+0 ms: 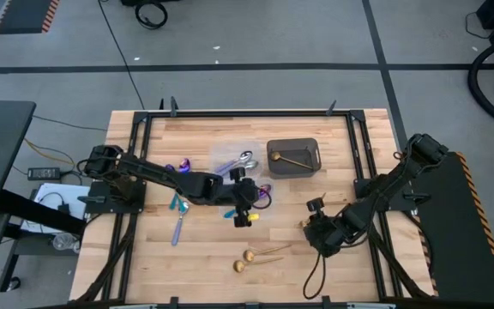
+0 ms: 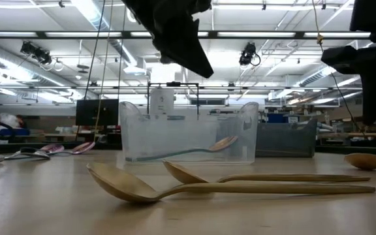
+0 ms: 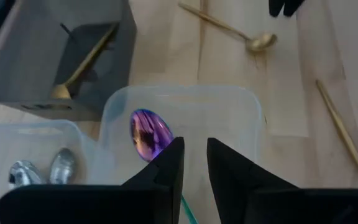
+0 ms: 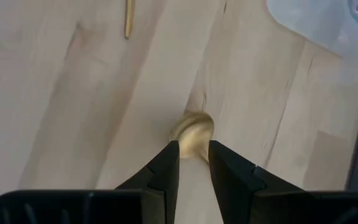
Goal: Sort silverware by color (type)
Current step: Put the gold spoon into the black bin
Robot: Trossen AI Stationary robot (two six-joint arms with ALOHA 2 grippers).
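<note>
Wooden table [image 1: 204, 249] has lots of bare room near the front. One gold spoon [image 3: 82, 65] is in the dark tub [image 1: 293, 158]. Left gripper [image 3: 194, 163], jaws slightly apart, hangs over a purple spoon [image 3: 149, 134] in a clear tub [image 3: 241, 124]. Right gripper [image 4: 193, 158] hangs just over a gold spoon's bowl [image 4: 192, 132] on the table. Two gold spoons [image 1: 260, 256] and blue-handled ones [image 1: 178, 219] still lie loose.

On the wooden table [image 1: 204, 257], the left gripper [image 1: 245, 215] sits at centre, the dark tub [image 1: 293, 158] holding a gold spoon [image 1: 286, 159] lies at 1 o'clock, two gold spoons [image 1: 256, 256] at 6 o'clock, and the right gripper [image 1: 316, 230] at 4 o'clock.
</note>
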